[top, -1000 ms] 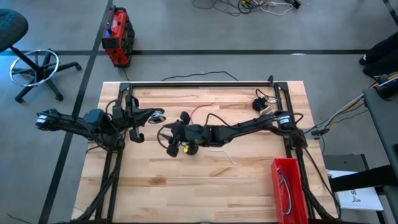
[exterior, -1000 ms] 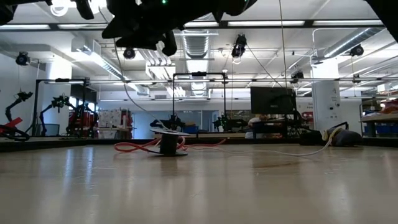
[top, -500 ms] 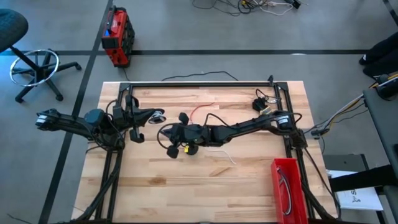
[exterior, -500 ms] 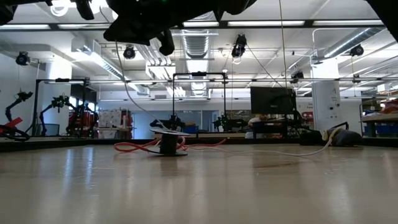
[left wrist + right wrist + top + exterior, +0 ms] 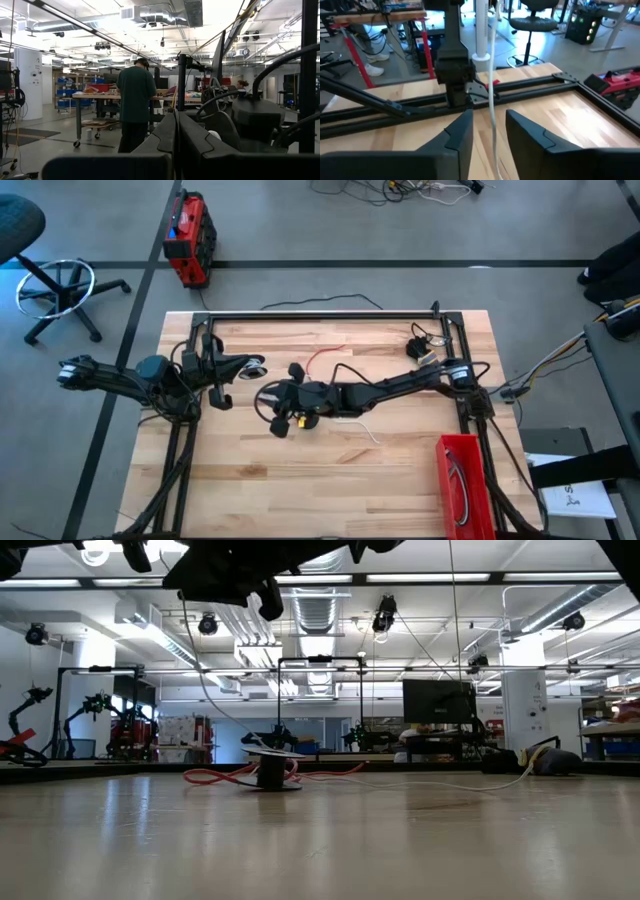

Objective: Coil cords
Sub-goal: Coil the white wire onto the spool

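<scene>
Right gripper (image 5: 487, 132) raised mid-table, fingers parted around white cord (image 5: 491, 107), likely lifting slack for coiling. Left gripper (image 5: 222, 370) waits at left; opening unclear.

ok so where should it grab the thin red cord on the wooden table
Probably the bare arc of the thin red cord, straight down from above with jaws across it: it lies flat on the wooden table, so no side gets under. The right gripper hovers nearest.
</scene>
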